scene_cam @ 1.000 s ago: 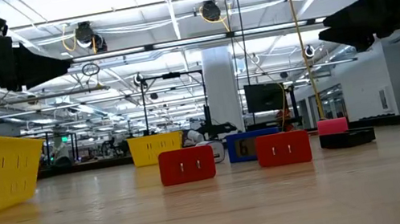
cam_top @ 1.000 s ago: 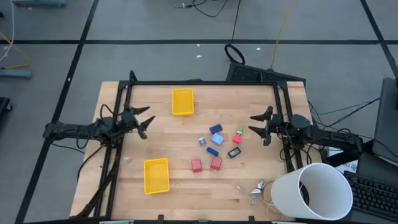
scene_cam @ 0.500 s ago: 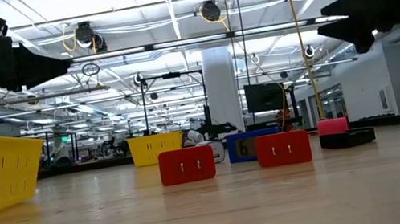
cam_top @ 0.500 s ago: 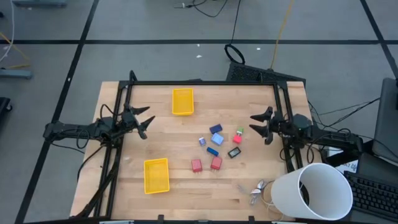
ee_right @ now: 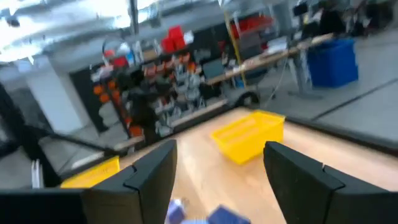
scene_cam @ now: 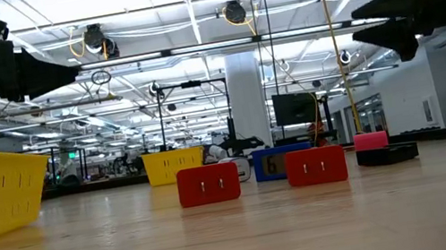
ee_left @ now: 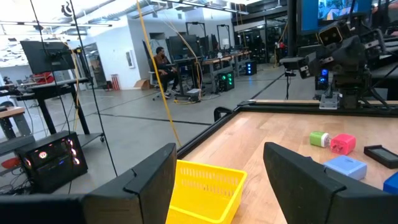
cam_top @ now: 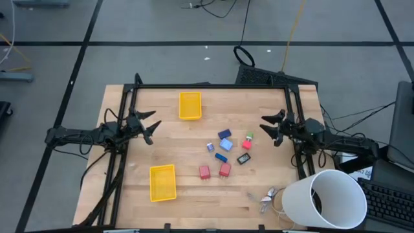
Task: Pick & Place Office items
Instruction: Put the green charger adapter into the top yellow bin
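Observation:
The office items lie loose on the wooden table right of centre: two red blocks [cam_top: 204,172] [cam_top: 224,169], several blue ones around [cam_top: 226,144], a pink one [cam_top: 248,140] and a flat black one [cam_top: 244,158]. The low view shows the red blocks [scene_cam: 207,184] [scene_cam: 315,166] standing side by side. My left gripper [cam_top: 152,127] hovers open at the table's left side, pointing level toward the middle. My right gripper [cam_top: 265,125] hovers open at the right side, facing it, above and right of the pink block. Neither has anything between its fingers [ee_left: 152,174] [ee_right: 155,168].
One yellow tray [cam_top: 189,105] stands at the far middle, another [cam_top: 162,182] at the near left. Silvery metal bits [cam_top: 267,197] lie near the front right, beside a big white tub [cam_top: 323,202]. A black frame [cam_top: 207,86] rims the table.
My right gripper has rolled about the line it points along and tipped a little, staying at the table's right side. The blocks and trays lie as before.

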Robot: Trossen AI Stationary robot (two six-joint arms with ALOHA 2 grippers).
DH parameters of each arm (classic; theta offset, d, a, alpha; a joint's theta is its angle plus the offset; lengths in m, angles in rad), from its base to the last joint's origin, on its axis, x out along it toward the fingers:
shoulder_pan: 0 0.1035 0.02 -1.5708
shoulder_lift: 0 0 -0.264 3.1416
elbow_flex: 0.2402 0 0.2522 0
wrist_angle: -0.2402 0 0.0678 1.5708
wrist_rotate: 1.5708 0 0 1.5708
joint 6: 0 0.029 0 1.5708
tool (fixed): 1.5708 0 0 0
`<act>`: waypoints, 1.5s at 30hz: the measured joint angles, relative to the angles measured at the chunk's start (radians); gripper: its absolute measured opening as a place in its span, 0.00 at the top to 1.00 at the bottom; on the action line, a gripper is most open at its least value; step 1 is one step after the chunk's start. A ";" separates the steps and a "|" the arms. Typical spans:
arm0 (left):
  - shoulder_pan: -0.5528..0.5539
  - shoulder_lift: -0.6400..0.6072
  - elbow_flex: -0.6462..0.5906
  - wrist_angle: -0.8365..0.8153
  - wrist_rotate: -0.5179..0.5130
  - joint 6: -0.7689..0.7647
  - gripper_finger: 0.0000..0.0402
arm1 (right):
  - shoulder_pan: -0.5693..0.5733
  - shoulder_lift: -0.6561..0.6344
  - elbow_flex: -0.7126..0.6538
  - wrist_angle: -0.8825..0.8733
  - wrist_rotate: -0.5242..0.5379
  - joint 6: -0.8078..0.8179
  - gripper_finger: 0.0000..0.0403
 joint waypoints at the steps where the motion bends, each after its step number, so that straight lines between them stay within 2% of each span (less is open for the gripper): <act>1: 0.000 0.000 0.000 0.000 0.000 0.000 0.40 | 0.003 0.027 0.000 0.002 0.003 0.011 0.38; 6: 0.000 0.000 0.000 0.000 0.000 0.000 0.40 | 0.010 0.208 0.022 0.013 0.079 0.011 0.23; 9: 0.000 0.000 0.000 0.000 0.000 0.000 0.40 | 0.010 0.344 0.058 0.008 0.083 -0.040 0.19; 14: 0.000 0.000 0.000 0.000 0.000 0.000 0.40 | 0.007 0.573 0.111 0.015 0.112 -0.140 0.21; 17: 0.000 0.000 0.000 0.000 0.000 0.000 0.40 | 0.003 0.696 0.126 0.035 0.108 -0.141 0.22; 22: 0.000 0.000 0.000 0.000 0.000 0.000 0.40 | 0.002 0.843 0.129 0.134 0.106 -0.154 0.22; 27: 0.000 0.000 0.000 0.000 0.000 0.000 0.40 | 0.004 0.940 0.130 0.221 0.100 -0.161 0.22; 31: 0.000 0.000 0.000 0.000 0.000 0.000 0.40 | 0.004 0.997 0.131 0.272 0.054 -0.163 0.22; 38: 0.000 0.000 0.000 0.000 0.000 0.000 0.40 | 0.032 1.063 0.130 0.286 -0.001 -0.197 0.22; 45: 0.000 0.000 0.000 -0.001 0.000 0.000 0.40 | 0.060 1.071 0.130 0.306 0.057 -0.213 0.25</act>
